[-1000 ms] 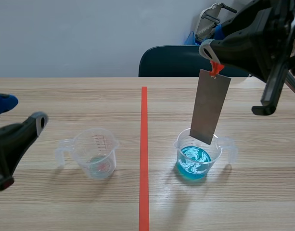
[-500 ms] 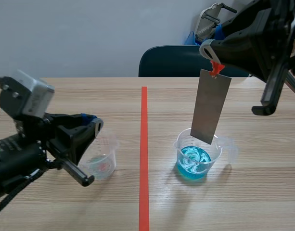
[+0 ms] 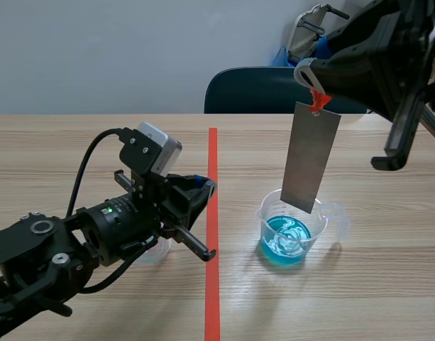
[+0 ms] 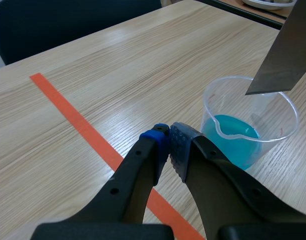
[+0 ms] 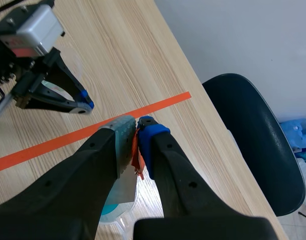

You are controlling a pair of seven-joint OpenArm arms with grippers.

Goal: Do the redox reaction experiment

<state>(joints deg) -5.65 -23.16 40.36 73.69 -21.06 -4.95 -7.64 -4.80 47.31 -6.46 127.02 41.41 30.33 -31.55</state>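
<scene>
A clear beaker of blue liquid [image 3: 294,238] stands right of the orange tape line. Just above it hangs a grey metal strip [image 3: 309,160] from an orange clip [image 3: 317,100], and my raised right gripper [image 3: 311,74] is shut on that clip. In the right wrist view the clip [image 5: 137,152] sits between the fingers, with the strip [image 5: 124,186] and the beaker [image 5: 115,212] below. My left gripper [image 3: 206,187] is shut on nothing, low over the table near the tape line. In the left wrist view its tips [image 4: 168,145] point toward the beaker [image 4: 250,125] and the strip's corner [image 4: 285,55].
A second clear measuring beaker [image 3: 157,249] stands left of the tape, mostly hidden behind my left arm. A dark chair [image 3: 263,89] is at the table's far edge. Bare wood lies along the near edge and the far left.
My left arm has swung in from the left edge toward the middle, passing over the clear beaker and hiding it. The right arm, clip and strip have not moved.
</scene>
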